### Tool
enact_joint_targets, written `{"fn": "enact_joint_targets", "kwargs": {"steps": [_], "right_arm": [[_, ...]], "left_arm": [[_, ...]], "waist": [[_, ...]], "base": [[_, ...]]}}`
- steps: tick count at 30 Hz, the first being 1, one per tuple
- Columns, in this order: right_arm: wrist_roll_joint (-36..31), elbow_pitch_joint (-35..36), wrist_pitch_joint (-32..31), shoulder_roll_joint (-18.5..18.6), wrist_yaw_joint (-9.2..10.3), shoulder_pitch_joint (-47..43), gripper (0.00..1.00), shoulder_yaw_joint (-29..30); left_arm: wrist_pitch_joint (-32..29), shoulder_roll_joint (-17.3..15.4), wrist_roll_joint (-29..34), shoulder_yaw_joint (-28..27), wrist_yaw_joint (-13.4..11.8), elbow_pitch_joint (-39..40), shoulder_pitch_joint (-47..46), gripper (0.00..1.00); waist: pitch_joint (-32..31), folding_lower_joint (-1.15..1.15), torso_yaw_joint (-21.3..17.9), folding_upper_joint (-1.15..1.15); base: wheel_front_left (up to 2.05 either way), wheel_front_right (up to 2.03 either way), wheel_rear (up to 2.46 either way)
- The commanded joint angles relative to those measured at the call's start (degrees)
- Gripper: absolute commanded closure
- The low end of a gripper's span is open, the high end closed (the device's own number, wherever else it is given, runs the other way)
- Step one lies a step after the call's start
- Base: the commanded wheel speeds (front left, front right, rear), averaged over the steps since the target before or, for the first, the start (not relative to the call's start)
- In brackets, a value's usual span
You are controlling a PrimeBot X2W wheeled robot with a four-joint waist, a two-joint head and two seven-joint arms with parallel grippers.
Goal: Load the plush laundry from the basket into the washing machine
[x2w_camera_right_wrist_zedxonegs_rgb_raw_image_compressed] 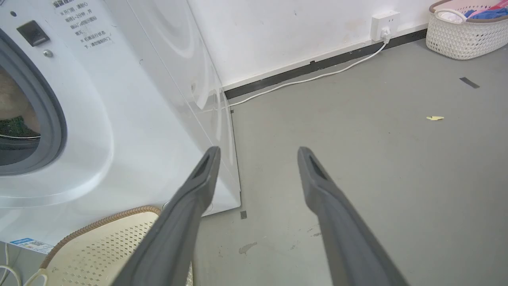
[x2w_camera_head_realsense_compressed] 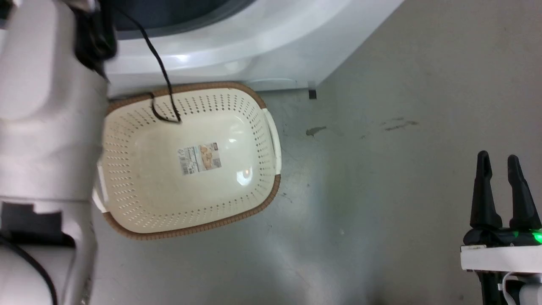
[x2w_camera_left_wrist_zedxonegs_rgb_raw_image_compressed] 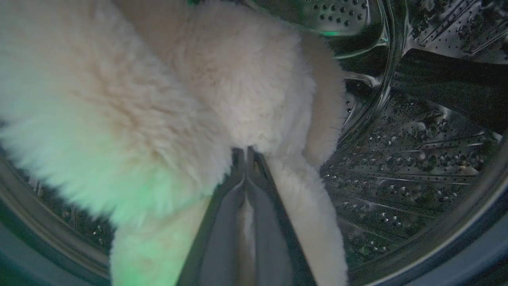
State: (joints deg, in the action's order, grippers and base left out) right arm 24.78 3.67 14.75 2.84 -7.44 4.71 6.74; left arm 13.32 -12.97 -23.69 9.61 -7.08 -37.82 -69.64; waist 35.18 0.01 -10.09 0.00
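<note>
The cream plastic basket (x2w_camera_head_realsense_compressed: 186,161) lies on the floor in front of the white washing machine (x2w_camera_head_realsense_compressed: 237,46), with only its label sticker inside. In the left wrist view the fluffy cream plush laundry (x2w_camera_left_wrist_zedxonegs_rgb_raw_image_compressed: 166,99) hangs inside the shiny steel drum (x2w_camera_left_wrist_zedxonegs_rgb_raw_image_compressed: 416,171), and my left gripper (x2w_camera_left_wrist_zedxonegs_rgb_raw_image_compressed: 247,153) is shut on its fur. My left arm reaches up past the basket into the washer's opening. My right gripper (x2w_camera_head_realsense_compressed: 499,163) stands open over bare floor at the lower right, fingers (x2w_camera_right_wrist_zedxonegs_rgb_raw_image_compressed: 206,171) spread, nothing between them.
A second white basket (x2w_camera_right_wrist_zedxonegs_rgb_raw_image_compressed: 464,28) holding coloured clothes stands far off by the wall. A white cable (x2w_camera_right_wrist_zedxonegs_rgb_raw_image_compressed: 317,77) runs along the skirting to a wall socket. A black cable (x2w_camera_head_realsense_compressed: 159,67) hangs across the basket's rim. Grey floor stretches to the right of the washer.
</note>
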Motion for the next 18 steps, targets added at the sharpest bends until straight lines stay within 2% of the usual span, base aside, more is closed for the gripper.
{"fn": "enact_joint_targets", "kwargs": {"steps": [1, 12, 18], "right_arm": [[0.3, 0.3, 0.2, 0.0, -0.05, 1.1, 0.00, -0.2], [2.2, 1.4, 0.2, 0.0, -0.05, 2.2, 0.00, -1.6], [2.9, 2.1, 0.2, 0.0, -0.05, 2.1, 0.00, -1.9]], "left_arm": [[0.1, -0.5, 0.5, 0.0, -0.1, 0.0, -1.7, 1.00], [-2.4, -6.3, 4.0, 0.7, -1.8, -2.2, -16.5, 1.00], [-3.4, -8.1, 5.9, 2.0, -1.9, -1.8, -21.7, 1.00]], "waist": [[1.4, -0.01, -1.0, 0.00], [9.4, -0.01, -5.9, 0.00], [12.9, -0.01, -8.1, 0.00]], "base": [[0.00, 0.00, 0.00], [0.00, 0.00, 0.00], [0.00, 0.00, 0.00]]}}
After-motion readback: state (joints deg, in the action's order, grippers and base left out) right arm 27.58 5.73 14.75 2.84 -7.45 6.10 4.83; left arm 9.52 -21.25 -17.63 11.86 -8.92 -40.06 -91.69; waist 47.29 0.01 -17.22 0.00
